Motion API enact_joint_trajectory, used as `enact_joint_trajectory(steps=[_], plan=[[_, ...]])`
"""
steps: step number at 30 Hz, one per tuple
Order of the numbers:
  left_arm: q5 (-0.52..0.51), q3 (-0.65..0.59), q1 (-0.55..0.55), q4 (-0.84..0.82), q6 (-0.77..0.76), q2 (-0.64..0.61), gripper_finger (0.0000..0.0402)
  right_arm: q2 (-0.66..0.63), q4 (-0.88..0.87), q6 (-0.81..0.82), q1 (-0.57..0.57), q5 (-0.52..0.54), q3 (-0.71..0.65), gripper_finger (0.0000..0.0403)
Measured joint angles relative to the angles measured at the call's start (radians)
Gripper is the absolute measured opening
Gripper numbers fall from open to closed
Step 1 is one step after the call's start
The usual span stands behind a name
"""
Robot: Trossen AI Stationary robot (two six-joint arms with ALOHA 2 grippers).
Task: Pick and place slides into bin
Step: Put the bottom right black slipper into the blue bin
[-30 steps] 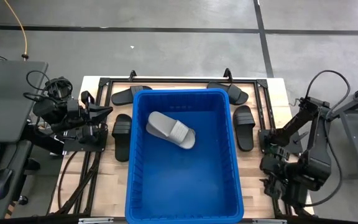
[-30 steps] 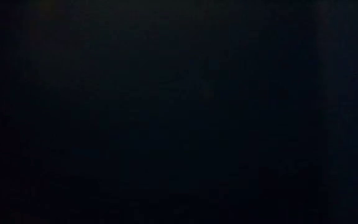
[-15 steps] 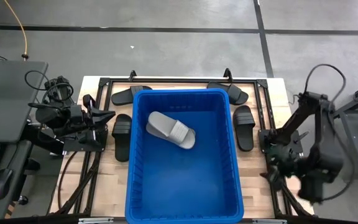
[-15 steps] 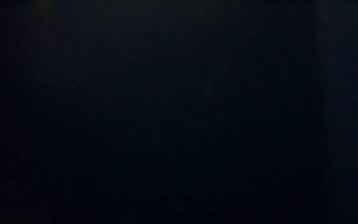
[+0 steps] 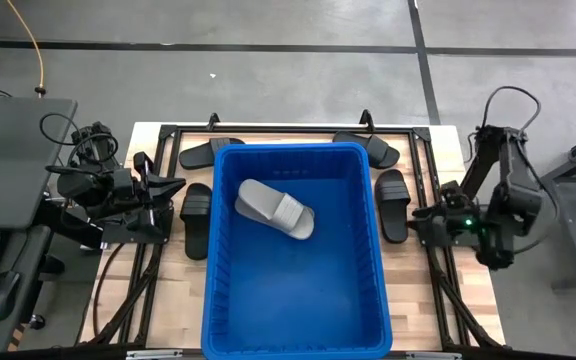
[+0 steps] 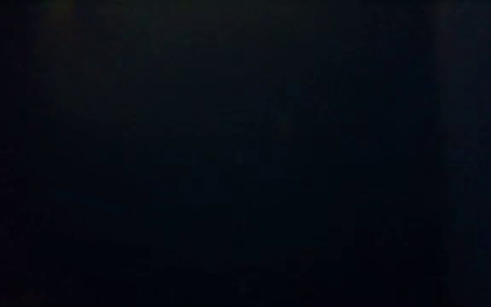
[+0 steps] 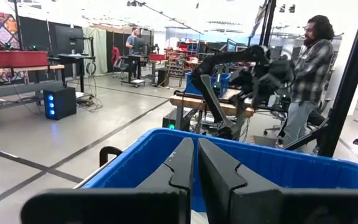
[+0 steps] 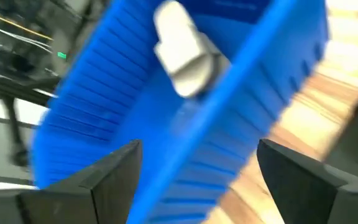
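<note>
From above, the bright-blue bin [image 5: 298, 245] sits in the middle of the wooden surface [image 5: 168, 290] with one light grey slide [image 5: 275, 210] already lying inside, toward its far left. Four black slides remain outside: one beside the bin's left wall [image 5: 197, 219], one beside its right wall [image 5: 393, 203], and two near the far corners [image 5: 211, 152] [image 5: 368, 148]. The left end effector [image 5: 168, 183] waits just left of the left-hand black slide, holding nothing. The right end effector [image 5: 418, 228] hovers at the right edge of the surface, just beside the right-hand black slide, also empty.

The low view is entirely dark and shows nothing.

In the left wrist view, the left end effector's fingers [image 7: 182, 165] are pressed together, pointing over the bin's blue rim toward the room, where a person [image 7: 303, 74] stands beyond the other arm.

In the right wrist view, the right end effector's fingers [image 8: 114, 171] stand wide apart with nothing between them, looking at the bin's ribbed wall and the grey slide inside — the picture is smeared, so finer detail cannot be read.

The step in hand appears to be the right arm's reach for the black slide on its side. To do it well, it should probably line its fingers across the slide's narrow width — ideally over the strap — come down squarely, close firmly, then lift well clear of the bin's tall rim before releasing inside.
</note>
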Motion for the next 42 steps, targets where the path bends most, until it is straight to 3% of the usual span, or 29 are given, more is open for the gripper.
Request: enact_joint_trajectory(steps=[12, 16, 21, 25, 28, 34, 42], plan=[[-0.004, 0.0, 0.0, 0.0, -0.006, 0.0, 0.0014, -0.135, 0.0, 0.065, -0.132, -0.241, -0.283, 0.0304], [-0.012, 0.0, 0.0, 0.0, -0.007, 0.0, 0.0014, -0.138, -0.011, 0.223, -0.164, -0.234, -0.334, 0.0304], [-0.012, 0.0, 0.0, 0.0, -0.008, 0.0, 0.0014, -0.088, -0.004, 0.263, -0.26, -0.228, -0.329, 0.0304], [-0.02, 0.0, 0.0, -0.001, -0.008, 0.0, 0.0014, -0.058, 0.059, 0.248, -0.322, -0.059, -0.329, 0.0304], [-0.027, 0.0, 0.0, -0.015, -0.007, 0.0, 0.0014, -0.059, 0.072, 0.119, -0.347, 0.002, -0.312, 0.0304], [-0.031, 0.0, 0.0, -0.018, -0.011, 0.0, 0.0014, -0.057, 0.034, -0.324, -0.396, -0.284, -0.26, 0.0304], [-0.031, 0.0, 0.0, -0.022, -0.059, 0.0, 0.0014, -0.001, 0.043, -0.659, -0.507, -0.373, -0.268, 0.0302]])
